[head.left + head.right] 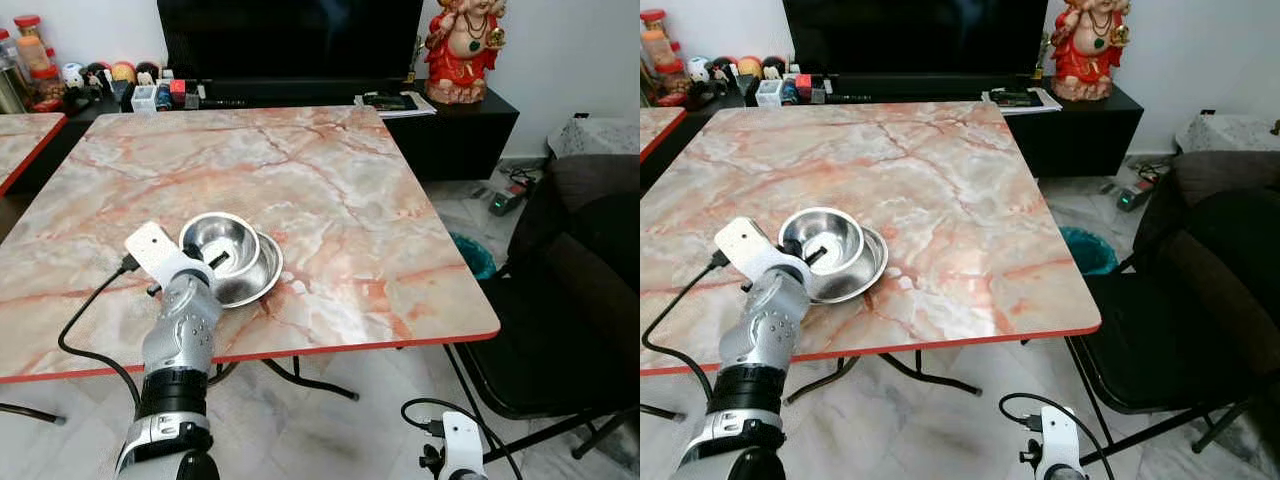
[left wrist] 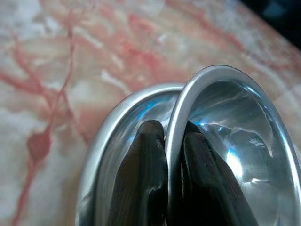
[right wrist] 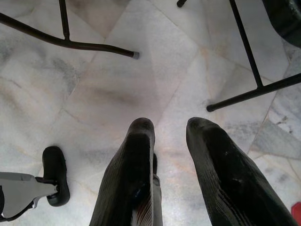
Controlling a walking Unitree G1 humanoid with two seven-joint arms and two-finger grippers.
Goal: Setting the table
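Head view: the left gripper (image 1: 222,257) pinches the rim of a steel bowl (image 1: 220,237) tilted inside a second steel bowl (image 1: 255,275) at the marble bench's (image 1: 330,190) seven o'clock; setting looks barely begun. Left wrist: fingers (image 2: 143,174) straddle that rim. Right wrist: the right gripper (image 3: 170,129) hangs parted over floor.

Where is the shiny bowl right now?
The bowl sits tilted in a second steel bowl near the table's front edge, its rim pinched by the left end effector.

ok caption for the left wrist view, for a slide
Left gripper pinching the rim of a steel bowl that sits in a second steel bowl, over the marble table.
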